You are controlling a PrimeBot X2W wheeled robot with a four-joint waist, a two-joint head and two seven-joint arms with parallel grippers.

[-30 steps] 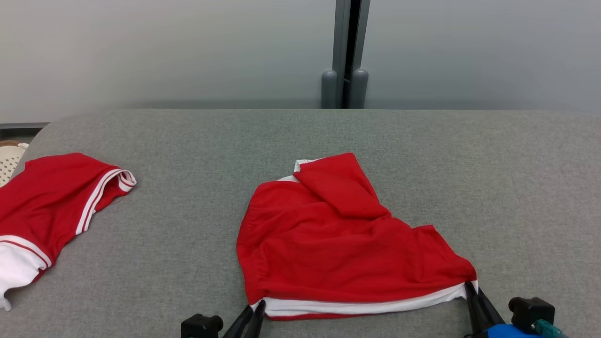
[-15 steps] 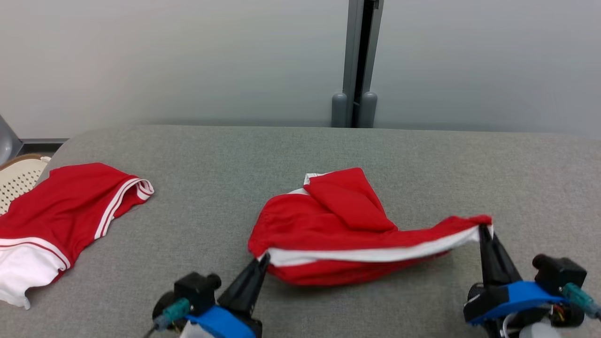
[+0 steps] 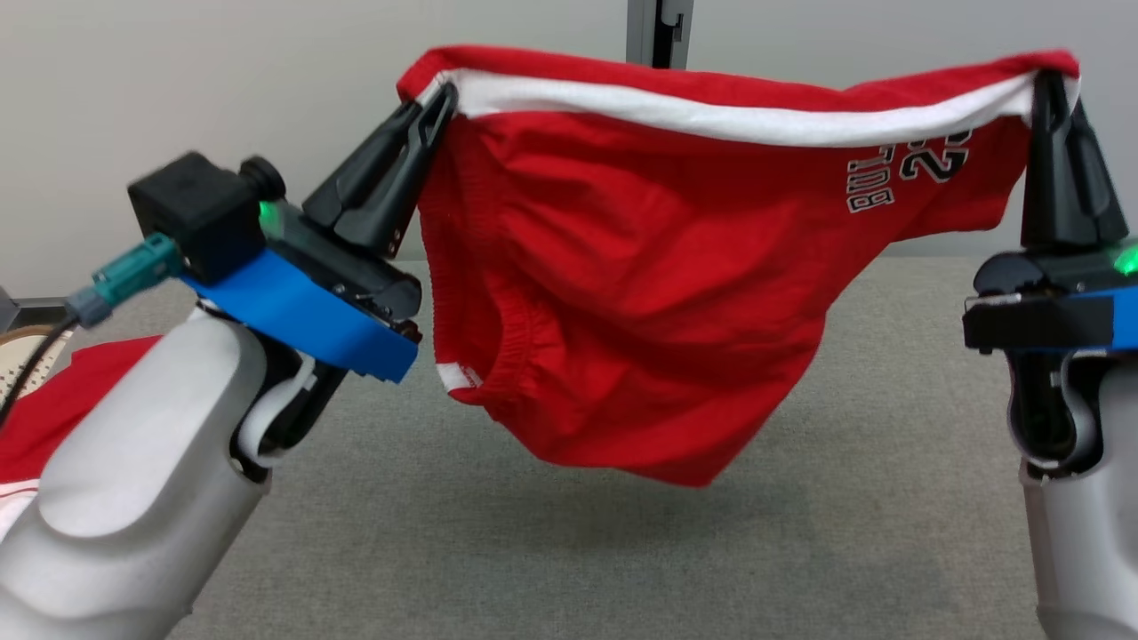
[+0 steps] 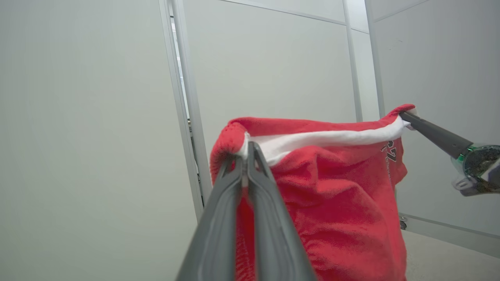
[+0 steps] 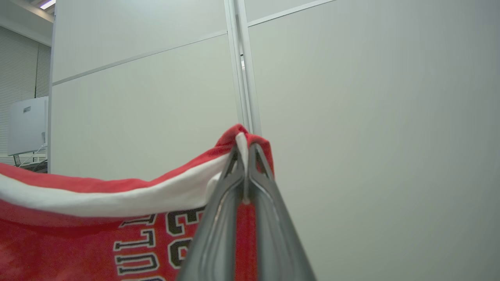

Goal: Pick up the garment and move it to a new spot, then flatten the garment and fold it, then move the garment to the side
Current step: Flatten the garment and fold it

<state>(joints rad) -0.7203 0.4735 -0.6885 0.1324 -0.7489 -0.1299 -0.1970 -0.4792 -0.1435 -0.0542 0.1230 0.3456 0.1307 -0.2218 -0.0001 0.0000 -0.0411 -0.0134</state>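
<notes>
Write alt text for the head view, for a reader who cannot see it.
A red garment with a white band hangs stretched between the robot's two jaws, each shut on a top corner, above a grey table. A second red garment lies at the left.

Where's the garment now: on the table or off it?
Off. The garment hangs above the table, pinched by the left gripper and right gripper.

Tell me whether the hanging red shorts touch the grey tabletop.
Apart. Head view: the red shorts hang with their lowest fold clear above the grey tabletop, shadow beneath.
</notes>
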